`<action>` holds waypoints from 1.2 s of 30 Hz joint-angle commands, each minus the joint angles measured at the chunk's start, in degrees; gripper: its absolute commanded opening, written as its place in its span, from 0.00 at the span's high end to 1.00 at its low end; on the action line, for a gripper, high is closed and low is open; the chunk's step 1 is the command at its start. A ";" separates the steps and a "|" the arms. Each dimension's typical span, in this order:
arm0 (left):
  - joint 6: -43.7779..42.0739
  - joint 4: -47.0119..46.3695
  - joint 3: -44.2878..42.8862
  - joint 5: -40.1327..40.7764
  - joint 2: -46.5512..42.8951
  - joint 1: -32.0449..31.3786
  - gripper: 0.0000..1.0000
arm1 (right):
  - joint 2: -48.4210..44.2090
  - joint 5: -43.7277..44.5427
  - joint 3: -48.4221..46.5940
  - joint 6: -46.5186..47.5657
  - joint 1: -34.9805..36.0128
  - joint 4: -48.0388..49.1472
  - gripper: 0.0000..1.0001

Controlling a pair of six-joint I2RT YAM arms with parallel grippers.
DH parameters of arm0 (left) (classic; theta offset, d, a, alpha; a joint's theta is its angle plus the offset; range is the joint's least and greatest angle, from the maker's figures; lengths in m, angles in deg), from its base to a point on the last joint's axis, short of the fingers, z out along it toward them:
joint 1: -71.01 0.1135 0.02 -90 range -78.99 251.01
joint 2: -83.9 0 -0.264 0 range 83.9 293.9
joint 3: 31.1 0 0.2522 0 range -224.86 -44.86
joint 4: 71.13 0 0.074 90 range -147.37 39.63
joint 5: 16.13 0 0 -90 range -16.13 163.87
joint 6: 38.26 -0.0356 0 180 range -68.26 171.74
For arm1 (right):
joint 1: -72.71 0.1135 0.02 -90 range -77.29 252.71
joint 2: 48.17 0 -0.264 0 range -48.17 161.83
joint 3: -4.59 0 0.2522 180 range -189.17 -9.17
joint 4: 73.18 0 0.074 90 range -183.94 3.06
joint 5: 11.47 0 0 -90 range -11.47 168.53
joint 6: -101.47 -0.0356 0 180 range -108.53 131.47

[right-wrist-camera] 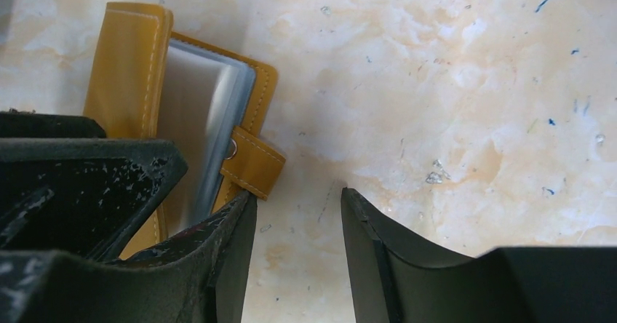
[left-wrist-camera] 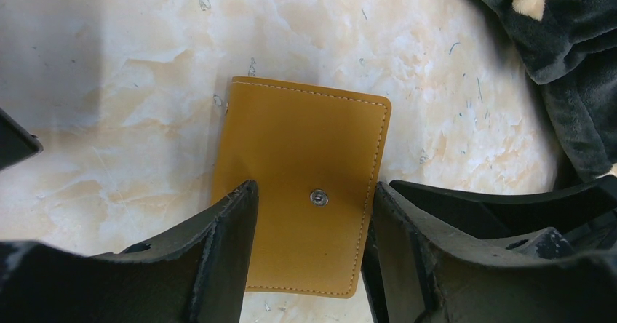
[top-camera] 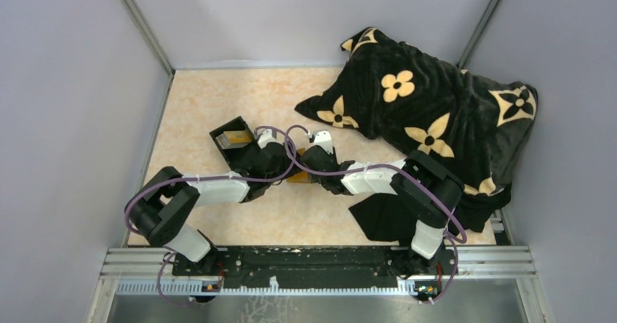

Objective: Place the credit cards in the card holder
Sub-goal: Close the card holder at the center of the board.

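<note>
The card holder (left-wrist-camera: pixel 302 156) is an orange-tan sleeve with a snap stud, lying flat on the marbled table. My left gripper (left-wrist-camera: pixel 314 186) is open and straddles it, with its left fingertip over the holder's left edge. In the right wrist view the holder (right-wrist-camera: pixel 131 68) gapes slightly, showing clear inner sleeves and a strap tab. My right gripper (right-wrist-camera: pixel 298 193) is open and empty over bare table just right of the holder. In the top view both grippers (top-camera: pixel 280 169) (top-camera: pixel 311 170) meet over the holder (top-camera: pixel 297 177). The credit cards (top-camera: pixel 234 140) lie in a black box.
The black open box (top-camera: pixel 220 135) stands just left of the left gripper. A black blanket with tan flowers (top-camera: pixel 429 112) fills the back right, and a dark cloth (top-camera: pixel 382 217) lies by the right arm. Grey walls enclose the table (top-camera: pixel 218 97).
</note>
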 commanded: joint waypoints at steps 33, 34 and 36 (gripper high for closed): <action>-0.99 6.09 1.29 0.51 4.83 -0.62 0.35 | -1.52 8.10 2.50 -2.93 -4.56 4.37 0.54; -1.02 6.17 1.28 0.51 4.90 -0.63 0.35 | -1.52 7.93 2.55 -2.95 -4.63 4.41 0.55; -1.10 6.13 1.08 0.39 4.99 -0.63 0.34 | -1.73 7.26 2.64 -2.80 -4.70 4.81 0.54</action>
